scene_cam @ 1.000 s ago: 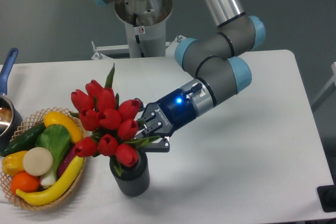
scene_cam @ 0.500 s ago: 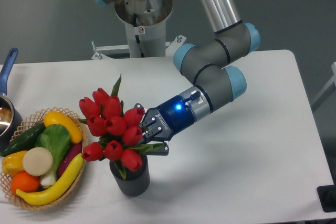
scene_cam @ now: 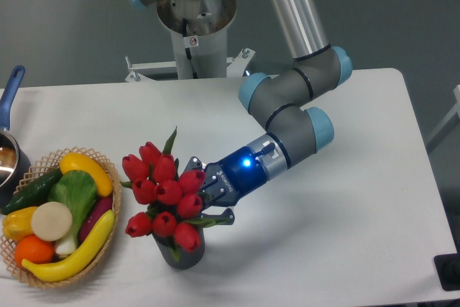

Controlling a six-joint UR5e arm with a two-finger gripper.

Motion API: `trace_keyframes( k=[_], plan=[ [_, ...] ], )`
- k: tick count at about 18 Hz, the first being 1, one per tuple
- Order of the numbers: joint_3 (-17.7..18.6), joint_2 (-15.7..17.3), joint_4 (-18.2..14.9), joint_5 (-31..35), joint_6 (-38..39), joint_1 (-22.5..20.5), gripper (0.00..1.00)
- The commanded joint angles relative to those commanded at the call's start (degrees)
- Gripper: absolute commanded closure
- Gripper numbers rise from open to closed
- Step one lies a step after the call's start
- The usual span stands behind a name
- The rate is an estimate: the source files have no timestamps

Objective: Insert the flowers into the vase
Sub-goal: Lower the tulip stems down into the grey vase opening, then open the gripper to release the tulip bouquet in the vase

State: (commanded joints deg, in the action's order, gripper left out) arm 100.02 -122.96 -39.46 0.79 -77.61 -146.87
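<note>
Gripper (scene_cam: 203, 199): clamped on the flowers (scene_cam: 164, 192), near the desk's front edge.
Progress: stems seemed partly inside the vase (scene_cam: 183, 256); seating and release remained.

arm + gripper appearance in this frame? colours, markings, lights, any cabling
The arm has grey joint housings with light blue end caps and a bare silver tube for the upper link. At the wrist sits a shiny dark blue section with a lit blue-white light, ringed by a silver band. The gripper is black, two-fingered, with small white lettering too small to read. No loose cable shows along the arm.
</note>
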Motion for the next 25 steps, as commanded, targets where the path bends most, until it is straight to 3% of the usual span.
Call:
trace_keyframes(
  k=[13,23,25],
  plan=[
    [1.23,0.09,0.0,1.05,-0.7,-0.88,0.72],
    [1.94,-0.53,0.0,1.41,-4.48,-0.97,0.47],
    [1.76,-0.53,0.0,1.41,-5.01,-0.97,0.35]
  ],
)
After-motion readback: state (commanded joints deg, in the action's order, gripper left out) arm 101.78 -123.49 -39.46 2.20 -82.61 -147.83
